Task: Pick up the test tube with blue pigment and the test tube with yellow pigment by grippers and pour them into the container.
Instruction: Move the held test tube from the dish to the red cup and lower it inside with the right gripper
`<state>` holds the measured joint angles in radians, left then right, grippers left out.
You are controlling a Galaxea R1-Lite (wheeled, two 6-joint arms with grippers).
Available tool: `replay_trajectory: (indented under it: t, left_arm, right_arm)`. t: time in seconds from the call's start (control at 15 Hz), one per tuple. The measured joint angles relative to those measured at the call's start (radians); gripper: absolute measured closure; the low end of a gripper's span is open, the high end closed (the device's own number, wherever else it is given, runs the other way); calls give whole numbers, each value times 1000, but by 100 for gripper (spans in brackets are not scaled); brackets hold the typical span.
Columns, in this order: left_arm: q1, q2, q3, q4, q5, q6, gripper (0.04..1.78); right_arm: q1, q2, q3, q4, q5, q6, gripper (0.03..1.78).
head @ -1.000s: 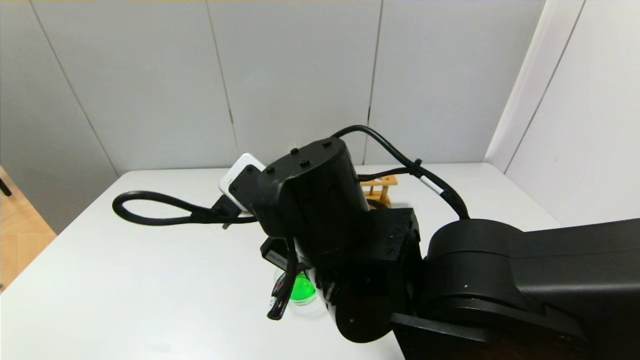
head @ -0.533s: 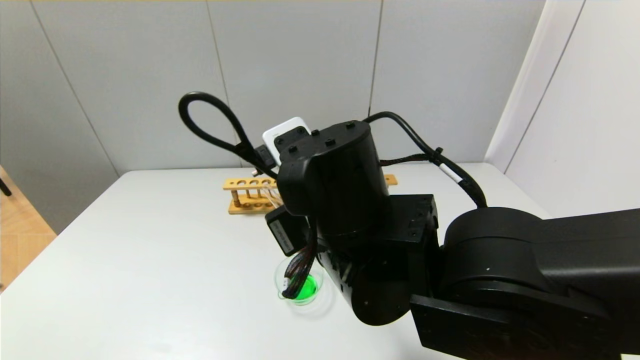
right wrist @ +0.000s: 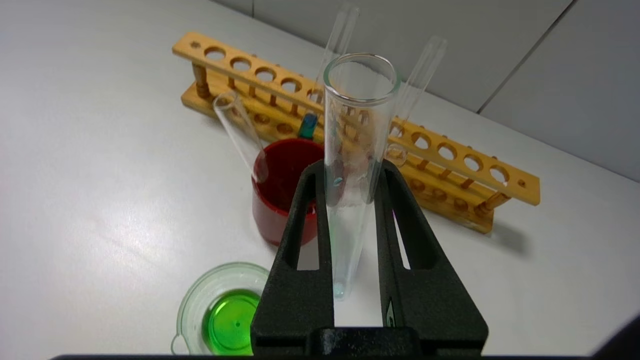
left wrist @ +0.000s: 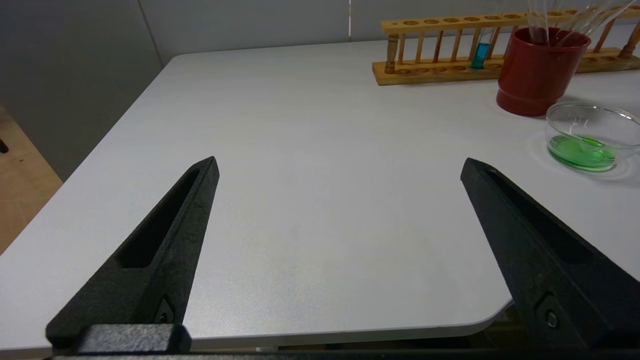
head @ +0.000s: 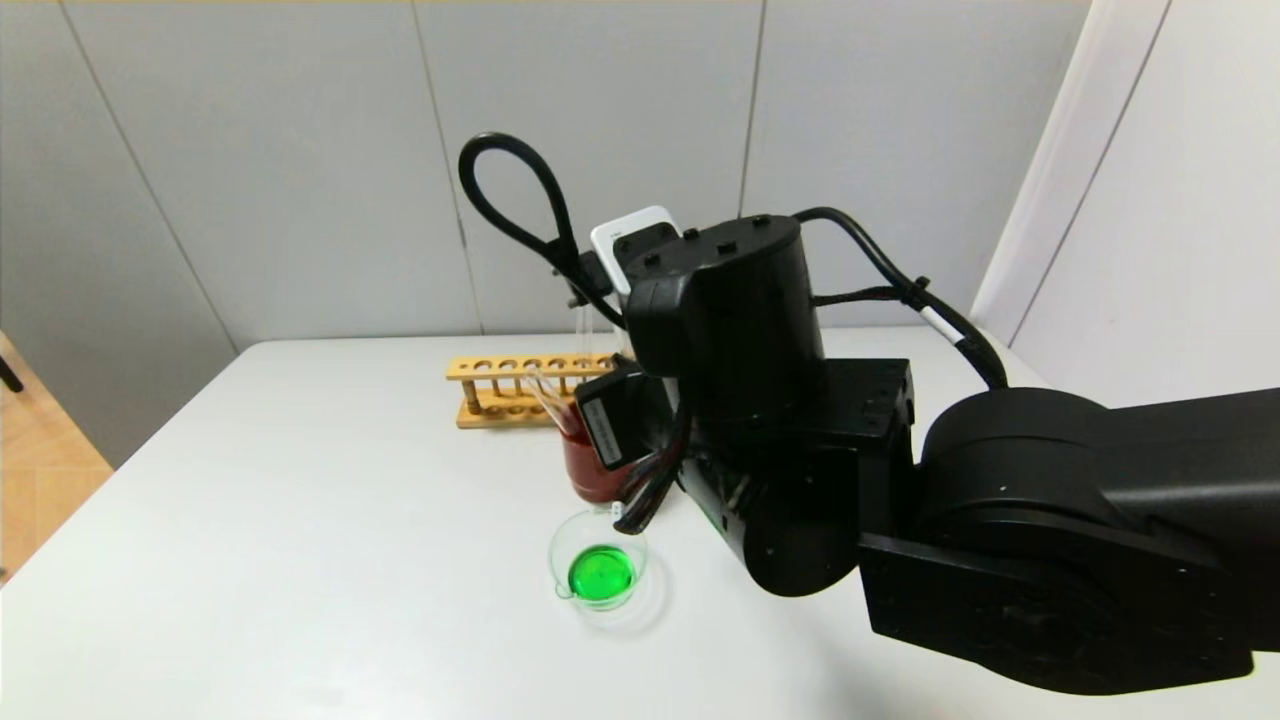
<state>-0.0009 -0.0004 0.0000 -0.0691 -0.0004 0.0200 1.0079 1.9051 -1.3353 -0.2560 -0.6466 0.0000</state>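
An emptied test tube (right wrist: 350,165) is clamped upright in the right pincer (right wrist: 350,180), above the red cup (right wrist: 280,190); the container (right wrist: 220,310), filled with green liquid, is seen at the cup's 7 o'clock on the worktop (right wrist: 100,175); the wooden rack (right wrist: 280,85) lies at 12 o'clock behind; the left pincer (left wrist: 340,170) is held wide, low over the worktop, gripping nothing.

The left tool (left wrist: 337,167) hangs spread wide over the white table (left wrist: 300,150) (container (left wrist: 590,137) holds green liquid).
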Motion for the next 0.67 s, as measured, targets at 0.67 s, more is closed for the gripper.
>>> replay_trajectory:
  t: [0.67]
  left_arm:
    - [0, 0, 0, 0, 0, 0, 11]
  right_arm:
    - [-30, 24, -60, -105, 23, 22, 154]
